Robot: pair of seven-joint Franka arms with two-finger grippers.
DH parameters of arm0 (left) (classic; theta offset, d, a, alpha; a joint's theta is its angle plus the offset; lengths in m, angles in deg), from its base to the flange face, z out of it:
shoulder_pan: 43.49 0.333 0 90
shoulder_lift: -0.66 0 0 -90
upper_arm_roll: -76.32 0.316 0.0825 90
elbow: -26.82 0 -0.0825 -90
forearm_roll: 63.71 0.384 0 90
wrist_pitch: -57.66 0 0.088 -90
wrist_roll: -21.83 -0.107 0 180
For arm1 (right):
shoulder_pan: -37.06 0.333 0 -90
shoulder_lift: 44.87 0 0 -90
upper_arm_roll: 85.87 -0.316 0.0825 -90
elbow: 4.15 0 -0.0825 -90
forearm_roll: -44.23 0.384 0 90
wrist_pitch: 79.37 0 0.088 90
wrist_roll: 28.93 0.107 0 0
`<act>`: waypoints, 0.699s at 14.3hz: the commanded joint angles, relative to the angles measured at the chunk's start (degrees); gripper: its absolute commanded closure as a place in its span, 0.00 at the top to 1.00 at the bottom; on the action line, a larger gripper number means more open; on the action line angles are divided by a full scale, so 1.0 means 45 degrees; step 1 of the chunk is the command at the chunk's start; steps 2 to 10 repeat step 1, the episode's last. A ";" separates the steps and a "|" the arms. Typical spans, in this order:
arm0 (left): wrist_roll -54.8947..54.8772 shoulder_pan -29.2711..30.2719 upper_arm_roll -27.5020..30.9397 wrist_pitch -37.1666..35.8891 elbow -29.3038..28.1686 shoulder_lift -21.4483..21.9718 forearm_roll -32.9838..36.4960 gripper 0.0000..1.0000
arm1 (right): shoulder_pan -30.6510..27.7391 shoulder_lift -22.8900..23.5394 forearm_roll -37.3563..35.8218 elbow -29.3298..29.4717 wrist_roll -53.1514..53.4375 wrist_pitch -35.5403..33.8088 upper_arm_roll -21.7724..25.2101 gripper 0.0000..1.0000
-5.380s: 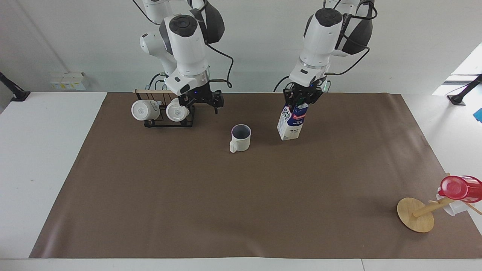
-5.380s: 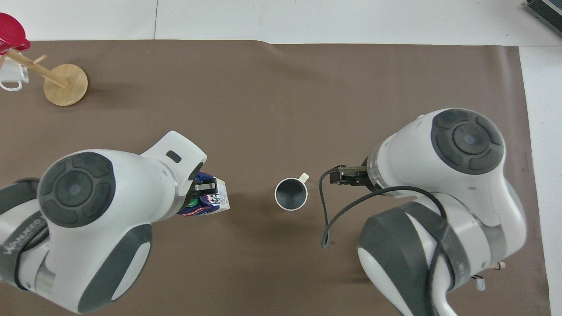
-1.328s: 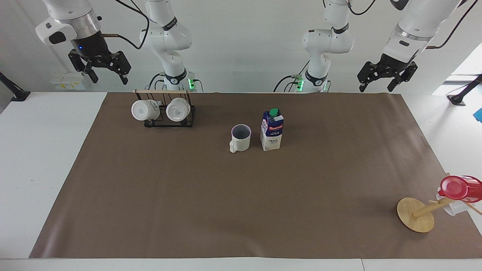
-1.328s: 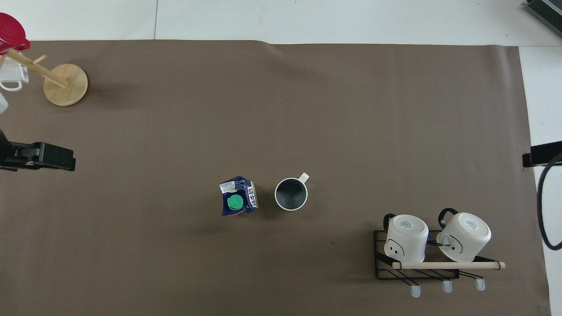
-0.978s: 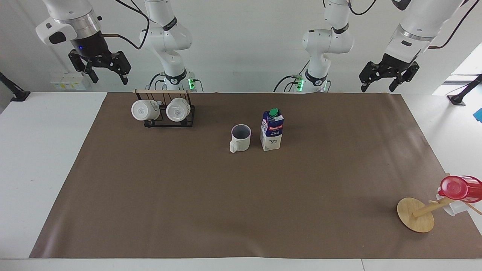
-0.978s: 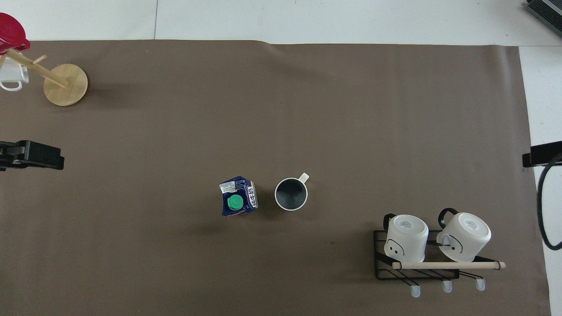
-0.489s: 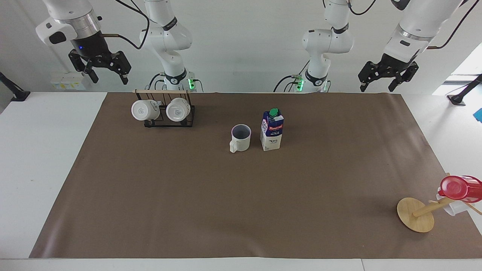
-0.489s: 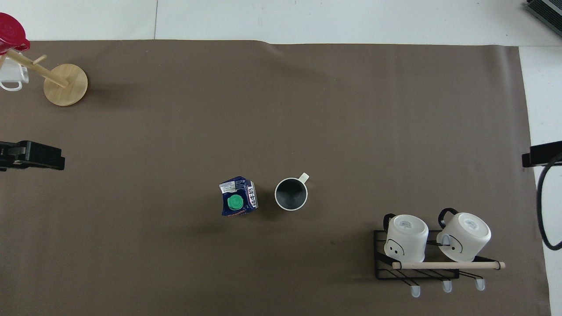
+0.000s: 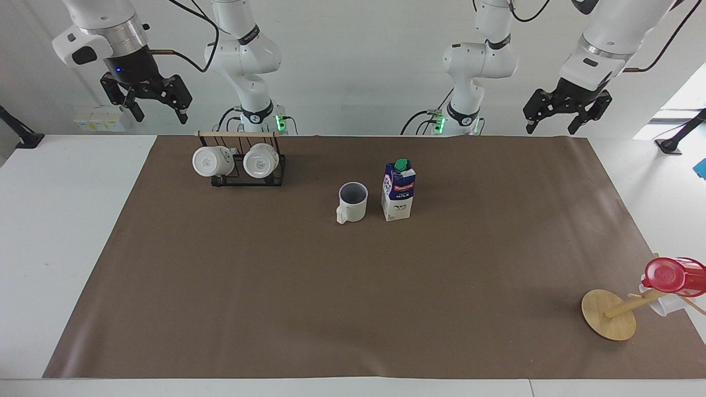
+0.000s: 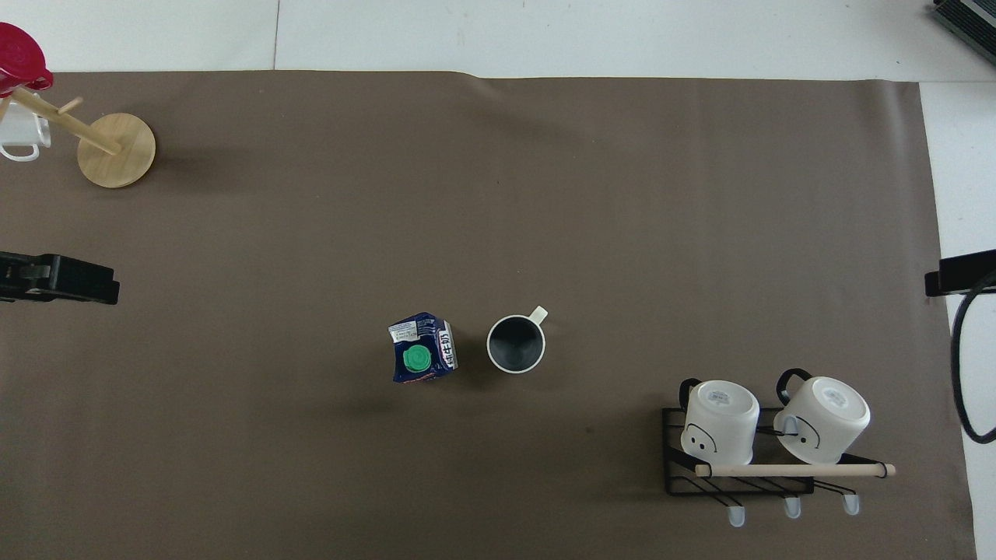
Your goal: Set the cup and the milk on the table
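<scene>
In the facing view, the right hand [image 9: 156, 105] hung empty, high above the white edge of the large white tabletop [image 9: 66, 220] at the right arm's end, its two fingers spread apart. Beside it on the wide brown rectangular sheet [image 9: 353, 286] stood a black wire rack with a wooden rail [image 9: 242, 165], holding two white mugs turned base-outward [image 9: 234, 161].

Near the middle of the sheet the cream-white ceramic mug with a loop handle and dark grey inside [image 9: 352, 202] stood upright. Just beside it, toward the left arm's end and not touching, stood the tall milk carton with a white lower body, dark blue top and round green screw cap [image 9: 399, 190], also upright. Its red band carried white lettering too small to read; the word "MILK" could be made out beneath it.

The left hand [image 9: 552, 121] hung empty above the sheet at the left arm's end, fingers apart. Farthest from the robots at that end stood a round-based wooden mug tree [image 9: 609, 314], upright, carrying a red cup [image 9: 670, 275].

Only the overhead view showed black face markings on the racked mugs and Japanese characters on the carton's top; a white mug [image 10: 19, 140] also hung on the tree.
</scene>
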 commanded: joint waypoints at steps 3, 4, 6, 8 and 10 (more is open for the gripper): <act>-0.0184 0.0163 -0.0095 -0.0247 0.0050 0.0130 -0.0018 1.00 | -0.0071 -0.0021 0.0134 0.0019 -0.0236 0.0097 -0.0059 1.00; -0.0184 0.0163 -0.0095 -0.0247 0.0050 0.0130 -0.0018 1.00 | -0.0071 -0.0021 0.0134 0.0019 -0.0236 0.0097 -0.0059 1.00; -0.0184 0.0163 -0.0095 -0.0247 0.0050 0.0130 -0.0018 1.00 | -0.0071 -0.0021 0.0134 0.0019 -0.0236 0.0097 -0.0059 1.00; -0.0184 0.0163 -0.0095 -0.0247 0.0050 0.0130 -0.0018 1.00 | -0.0071 -0.0021 0.0134 0.0019 -0.0236 0.0097 -0.0059 1.00; -0.0184 0.0163 -0.0095 -0.0247 0.0050 0.0130 -0.0018 1.00 | -0.0071 -0.0021 0.0134 0.0019 -0.0236 0.0097 -0.0059 1.00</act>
